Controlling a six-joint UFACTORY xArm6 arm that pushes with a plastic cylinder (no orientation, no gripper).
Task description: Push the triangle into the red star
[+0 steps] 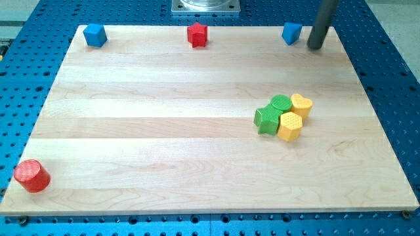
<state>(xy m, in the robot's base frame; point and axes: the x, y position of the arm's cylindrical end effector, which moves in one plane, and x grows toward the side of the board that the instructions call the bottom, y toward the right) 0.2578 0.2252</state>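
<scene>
The red star sits at the view's top, near the board's top edge at centre. A blue triangle sits at the top right, well to the right of the star. My tip is on the board just right of the blue triangle, a small gap apart from it. The dark rod rises out of the view's top.
A blue block sits at the top left corner. A red cylinder stands at the bottom left. A cluster at centre right holds a green star, a green cylinder, a yellow heart and a yellow hexagon.
</scene>
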